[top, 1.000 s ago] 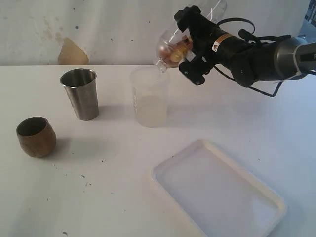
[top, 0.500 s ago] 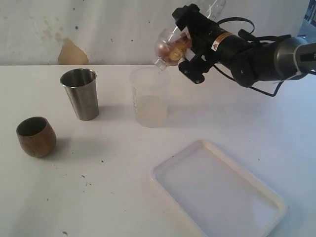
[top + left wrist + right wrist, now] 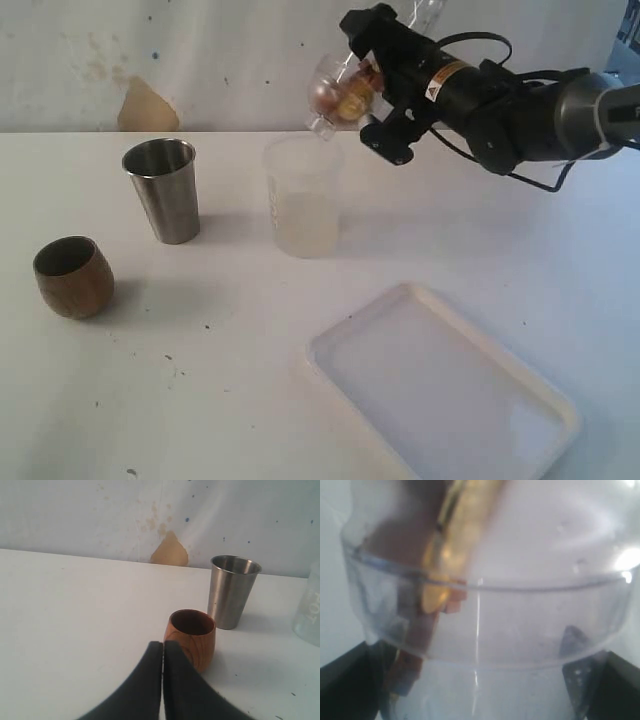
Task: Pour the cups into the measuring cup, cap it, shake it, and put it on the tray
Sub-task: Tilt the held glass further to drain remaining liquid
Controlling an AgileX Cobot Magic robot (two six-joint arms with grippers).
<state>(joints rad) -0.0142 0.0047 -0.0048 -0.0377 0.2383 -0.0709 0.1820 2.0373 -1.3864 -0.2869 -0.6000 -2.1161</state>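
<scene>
Clear cup point(image 3: 338, 92) tilted in right hand point(image 3: 373, 86), jaws spread wide around it, left hand point(image 3: 162, 647) pressed together

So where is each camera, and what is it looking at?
Exterior view: off the arms, facing table and wall; shows the right gripper holding the clear cup.
Left wrist view: low over the table, behind the shut left gripper, facing the wooden cup and steel cup.
Right wrist view: right against the clear cup; black fingers at the corners.
Both exterior and left wrist show those two cups.
</scene>
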